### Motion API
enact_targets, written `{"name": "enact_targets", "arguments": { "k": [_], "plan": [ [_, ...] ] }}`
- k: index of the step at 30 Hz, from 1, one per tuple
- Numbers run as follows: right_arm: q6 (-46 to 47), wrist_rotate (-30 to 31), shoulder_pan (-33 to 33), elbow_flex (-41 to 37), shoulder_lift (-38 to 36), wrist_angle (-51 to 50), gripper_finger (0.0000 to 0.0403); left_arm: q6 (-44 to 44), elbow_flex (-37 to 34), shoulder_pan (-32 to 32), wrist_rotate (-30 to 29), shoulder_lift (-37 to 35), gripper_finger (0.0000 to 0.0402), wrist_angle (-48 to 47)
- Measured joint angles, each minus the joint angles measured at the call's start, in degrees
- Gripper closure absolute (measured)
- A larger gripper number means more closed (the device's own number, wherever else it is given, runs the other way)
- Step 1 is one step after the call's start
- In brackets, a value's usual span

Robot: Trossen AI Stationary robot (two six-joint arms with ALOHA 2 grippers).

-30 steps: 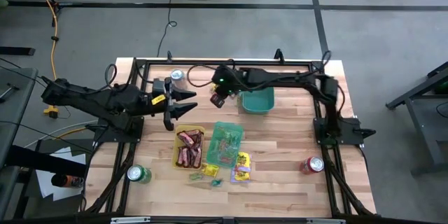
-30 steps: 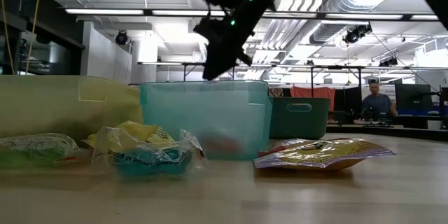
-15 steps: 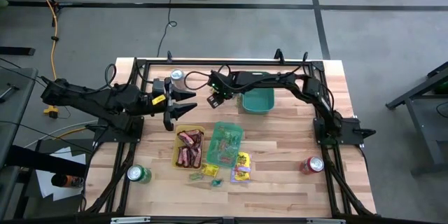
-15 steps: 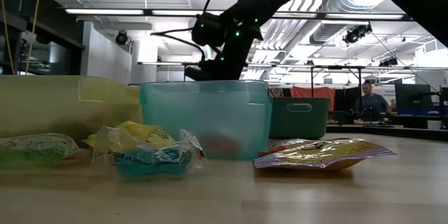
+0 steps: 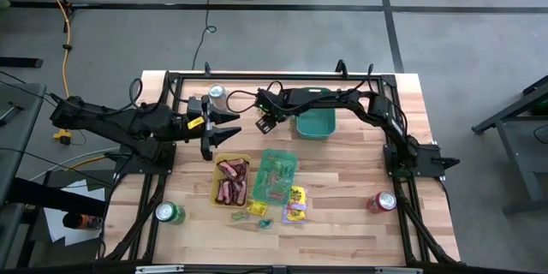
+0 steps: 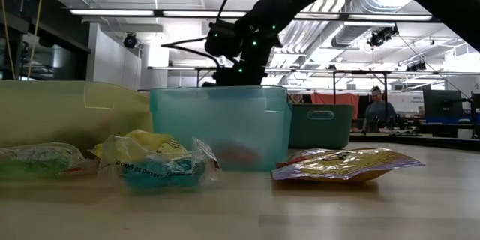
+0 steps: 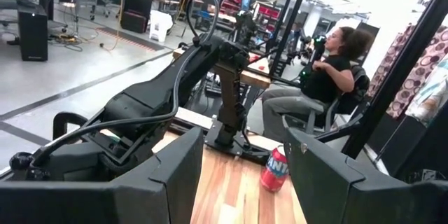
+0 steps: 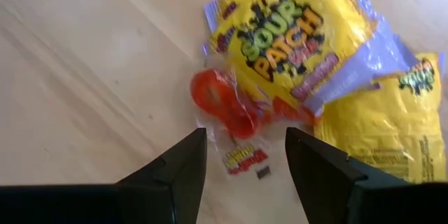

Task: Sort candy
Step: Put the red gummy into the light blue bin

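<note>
My right gripper (image 8: 245,140) is open and points down over the far-left middle of the table (image 5: 265,122). Just beyond its fingertips lie a red ring sweet in a clear wrapper (image 8: 222,103) and two yellow packets (image 8: 287,35) (image 8: 385,119), all flat on the wood. My left gripper (image 7: 241,175) is open and waits above the table's left side (image 5: 228,128), touching nothing. A yellow tray (image 5: 231,180) holds red-brown bars. A clear teal tray (image 5: 276,175) holds small green pieces. More loose sweets (image 5: 248,214) and a yellow packet (image 5: 295,204) lie near the front edge.
A dark teal bin (image 5: 315,122) stands right of my right gripper. Cans stand at the far left (image 5: 216,92), near left (image 5: 169,213) and near right (image 5: 382,202). A person sits in the room beyond the table (image 7: 325,77). Bare wood lies on the table's right half.
My right gripper has come down toward the table; in the low view it has dropped from near the top of the picture to just behind the teal tray. The left arm has kept still.
</note>
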Motion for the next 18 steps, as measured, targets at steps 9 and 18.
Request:
{"name": "enact_targets", "arguments": {
  "k": [9,18],
  "plan": [
    [-1.95,-1.51,0.00,0.02,2.60,-0.01,0.0219,-0.04,0.00,0.00,-0.02,0.00,0.0213,-0.05],
    [-6.53,-2.89,0.67,0.61,2.87,-0.29,0.0366,0.01,0.00,0.00,-0.02,0.00,0.0213,-0.08]
  ]
}}
